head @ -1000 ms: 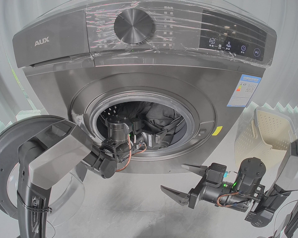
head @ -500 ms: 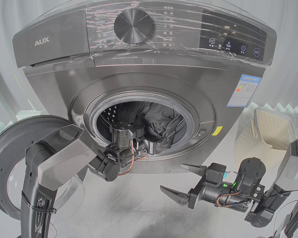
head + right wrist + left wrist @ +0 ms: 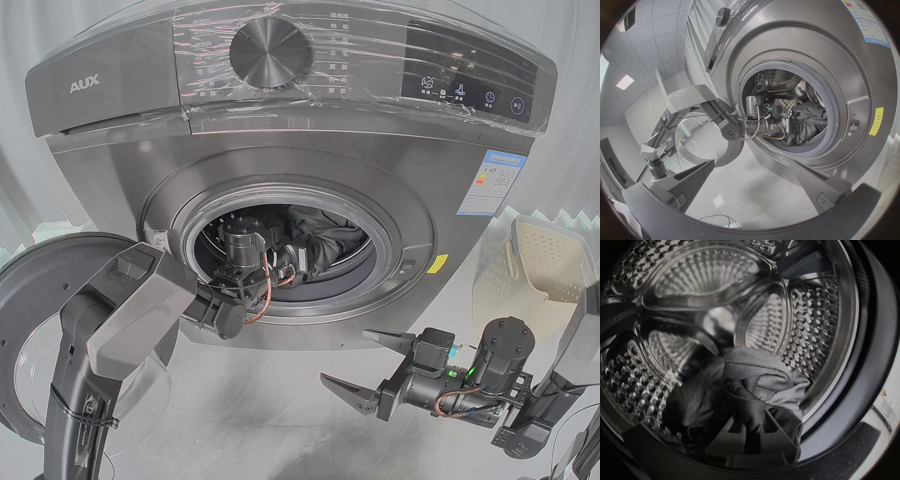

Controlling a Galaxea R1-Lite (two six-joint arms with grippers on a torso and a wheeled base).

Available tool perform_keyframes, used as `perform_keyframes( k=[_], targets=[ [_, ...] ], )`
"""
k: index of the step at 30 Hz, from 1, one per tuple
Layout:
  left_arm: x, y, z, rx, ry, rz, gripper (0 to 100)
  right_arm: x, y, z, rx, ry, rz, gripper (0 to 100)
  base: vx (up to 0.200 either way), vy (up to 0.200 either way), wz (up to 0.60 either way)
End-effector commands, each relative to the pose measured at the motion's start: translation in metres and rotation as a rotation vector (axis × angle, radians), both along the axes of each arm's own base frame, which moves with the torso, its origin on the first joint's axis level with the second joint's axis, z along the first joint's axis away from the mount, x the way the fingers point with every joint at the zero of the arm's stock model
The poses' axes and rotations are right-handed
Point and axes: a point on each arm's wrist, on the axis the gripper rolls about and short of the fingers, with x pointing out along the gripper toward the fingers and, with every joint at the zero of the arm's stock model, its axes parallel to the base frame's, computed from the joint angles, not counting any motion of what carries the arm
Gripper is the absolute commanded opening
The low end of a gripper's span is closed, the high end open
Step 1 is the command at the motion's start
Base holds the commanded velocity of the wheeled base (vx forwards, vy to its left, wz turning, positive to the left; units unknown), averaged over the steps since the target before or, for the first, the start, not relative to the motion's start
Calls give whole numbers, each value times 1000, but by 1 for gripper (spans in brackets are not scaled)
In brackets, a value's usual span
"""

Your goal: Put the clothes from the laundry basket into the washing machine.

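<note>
The grey front-loading washing machine (image 3: 300, 156) stands with its round opening uncovered. My left gripper (image 3: 310, 257) is inside the opening, shut on a dark grey garment (image 3: 328, 240) that bunches up in the drum's right half. In the left wrist view the mesh cloth (image 3: 756, 387) sits clamped between the fingers (image 3: 725, 440), with the steel drum (image 3: 706, 277) behind. The right wrist view shows the same garment (image 3: 806, 122) within the door ring. My right gripper (image 3: 344, 357) hangs open and holds nothing, low in front of the machine, below the opening.
The machine's door (image 3: 37, 300) is swung open at the left, beside my left arm. A cream perforated laundry basket (image 3: 550, 269) stands to the right of the machine, behind my right arm. Grey floor (image 3: 269, 400) lies between machine and arms.
My left gripper has pushed deeper into the drum and closed on the dark garment. The right arm has barely moved.
</note>
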Motion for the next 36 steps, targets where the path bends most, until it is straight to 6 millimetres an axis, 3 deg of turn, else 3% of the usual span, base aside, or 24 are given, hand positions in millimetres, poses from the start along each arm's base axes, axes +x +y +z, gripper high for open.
perform_keyframes(
  k=[1, 7, 20, 21, 29, 36],
  targets=[
    [28, 3, 4, -53, -83, 94, 0, 0, 1, 1, 4, -4, 1, 100, 0, 0, 0],
    [52, 4, 19, -126, -186, 171, 0, 0, 3, 1, 6, -4, 7, 100, 0, 0, 0],
    [58, 6, 2, -109, -154, 183, 0, -1, 4, 0, 2, 0, 14, 100, 0, 0, 0],
    [58, 6, 2, -108, -152, 183, 100, -1, 4, 0, 2, 0, 14, 100, 0, 0, 0],
    [48, -6, 2, -121, -99, 152, 100, -1, 4, -1, 2, 2, 13, 100, 0, 0, 0],
    [38, -5, 1, -95, -57, 144, 100, 0, 3, 0, 2, 0, 10, 100, 0, 0, 0]
  ],
)
